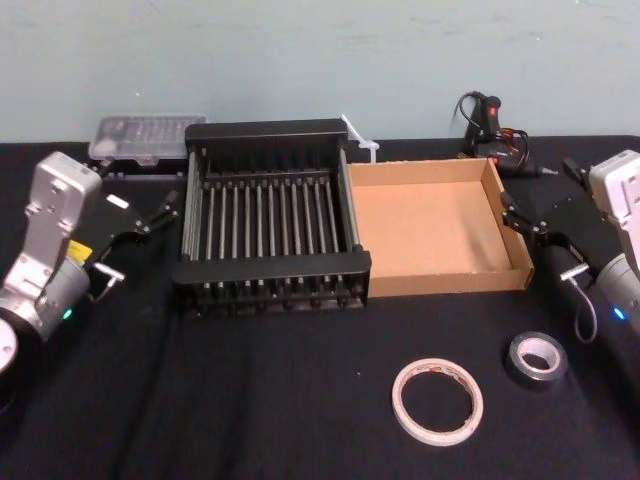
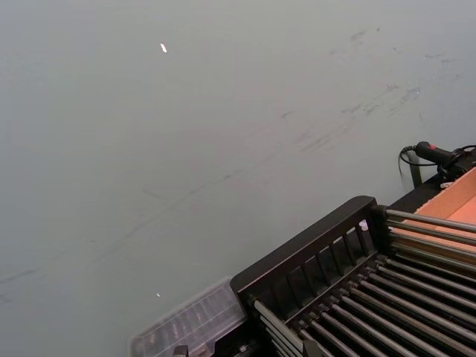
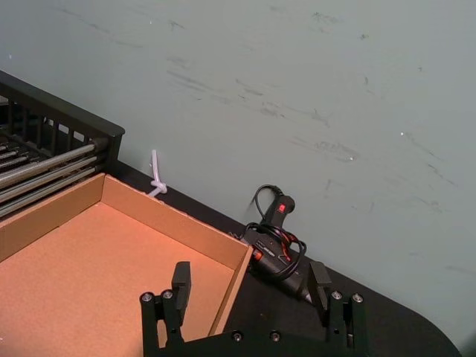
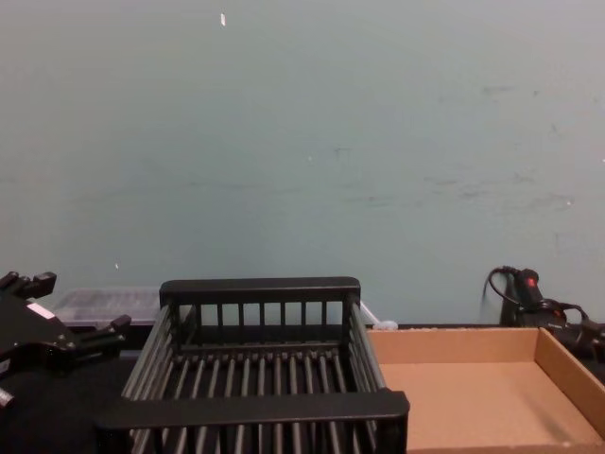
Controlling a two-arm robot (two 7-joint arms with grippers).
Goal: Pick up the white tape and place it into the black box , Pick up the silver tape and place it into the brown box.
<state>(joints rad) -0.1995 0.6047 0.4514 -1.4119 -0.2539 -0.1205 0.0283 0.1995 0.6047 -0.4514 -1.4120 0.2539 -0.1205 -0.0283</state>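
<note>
Both claws spread, empty, likely staged: left claw beside black box, right claw beside brown box; white tape, silver tape on desk.

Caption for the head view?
White tape and silver tape lie before the black box and brown box, left gripper and right gripper open.

white tape: white, red marks on inner ring; silver tape: grey-silver, dark side; black box: black slats; brown box: plain tan.
</note>
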